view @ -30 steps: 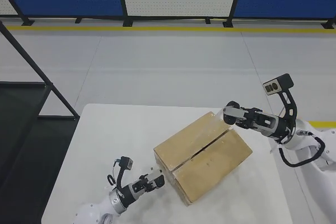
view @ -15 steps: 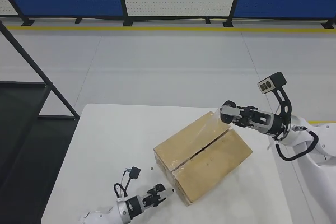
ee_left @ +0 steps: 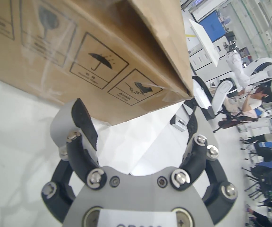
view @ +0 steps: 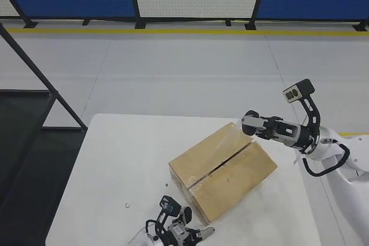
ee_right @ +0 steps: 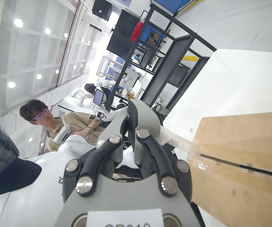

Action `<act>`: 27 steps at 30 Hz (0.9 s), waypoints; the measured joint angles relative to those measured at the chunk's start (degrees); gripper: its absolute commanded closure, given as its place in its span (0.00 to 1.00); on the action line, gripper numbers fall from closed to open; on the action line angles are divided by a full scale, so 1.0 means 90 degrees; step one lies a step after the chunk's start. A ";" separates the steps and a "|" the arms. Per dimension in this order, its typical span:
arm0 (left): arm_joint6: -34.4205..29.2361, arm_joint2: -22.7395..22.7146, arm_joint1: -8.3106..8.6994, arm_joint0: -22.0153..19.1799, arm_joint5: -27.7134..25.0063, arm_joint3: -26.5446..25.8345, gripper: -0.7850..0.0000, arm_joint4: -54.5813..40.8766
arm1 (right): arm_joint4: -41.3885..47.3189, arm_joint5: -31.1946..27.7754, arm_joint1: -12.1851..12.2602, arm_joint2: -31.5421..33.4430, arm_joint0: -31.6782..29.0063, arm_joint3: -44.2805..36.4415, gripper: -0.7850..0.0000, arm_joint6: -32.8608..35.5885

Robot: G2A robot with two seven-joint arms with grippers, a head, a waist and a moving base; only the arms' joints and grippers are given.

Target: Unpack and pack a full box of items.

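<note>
The cardboard box [view: 224, 172] sits askew in the middle of the white table [view: 111, 160], both top flaps down and the seam [view: 223, 163] between them running along its length. At the box's far right corner is the right gripper [view: 247, 125]. The wrist view shows its fingers [ee_right: 136, 119] pressed together on a pale tape strip [ee_right: 176, 139], which runs taut from the end of the seam up to the pinch. That tape is peeled off the slit, which lies open between the flaps.

At the opposite, near corner of the box, the left gripper [view: 186, 229] hovers low over the table. Its fingers [ee_left: 84, 121] are spread wide with nothing between them. The box's bottom corner [ee_left: 117, 121] is right in front of it, close to the opening between the fingers, and the printed side wall blocks the way ahead. Along that end the top flap's edge [ee_left: 164, 48] stands a little proud, with a dark gap under it.

A small ring [view: 127, 205] lies on the table well left of the box. Beyond the table edge on that side stands a black rack [view: 24, 123].
</note>
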 measured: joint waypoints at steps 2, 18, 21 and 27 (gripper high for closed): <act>0.0311 0.0160 -0.0028 -0.0022 0.0124 0.0084 0.00 0.0386 | 0.0000 0.0000 0.0000 0.0000 0.0000 0.0000 1.00 0.0000; 0.2027 0.0597 -0.0281 -0.0391 0.1509 0.0742 0.00 0.1319 | 0.0000 0.0000 0.0000 0.0000 0.0000 0.0000 1.00 0.0000; 0.2161 0.0423 -0.0275 -0.0319 0.1569 0.0694 0.00 0.1199 | 0.0000 0.0000 0.0000 0.0000 0.0000 0.0000 1.00 0.0000; 0.2286 -0.0018 -0.0244 -0.0176 0.1650 0.0555 0.00 0.0969 | 0.0000 0.0000 0.0000 0.0000 0.0000 0.0000 1.00 0.0000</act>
